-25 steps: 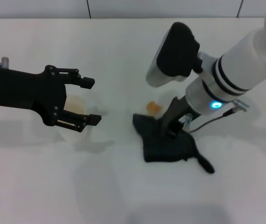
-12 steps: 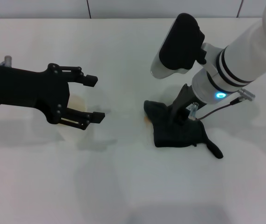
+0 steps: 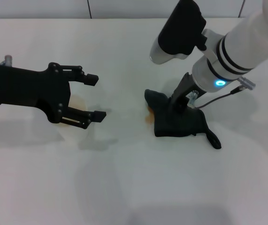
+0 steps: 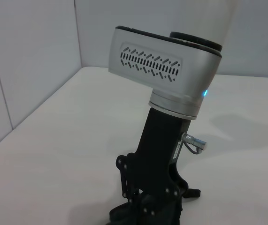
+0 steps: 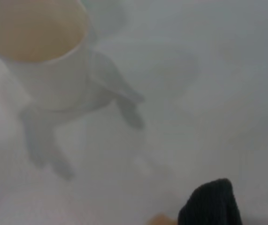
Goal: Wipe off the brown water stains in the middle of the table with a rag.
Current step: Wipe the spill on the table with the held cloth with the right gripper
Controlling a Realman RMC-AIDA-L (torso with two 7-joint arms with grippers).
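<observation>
Shifted slightly toward 12 o'clock since the earlier frame: the rag (image 3: 178, 123), pressed onto the table (image 3: 134, 187) by the right gripper (image 3: 179, 104). Its fingers are nearly closed, gripping the cloth. Brown water stains (image 3: 148, 117): a small orange remnant is seen at the rag's 9 o'clock edge. Left gripper (image 3: 96, 97): held wide apart, empty, hovering at 9 o'clock above a white cup (image 5: 44, 56).

Lab, bare white table (image 3: 134, 187), plain walls (image 4: 30, 56)
</observation>
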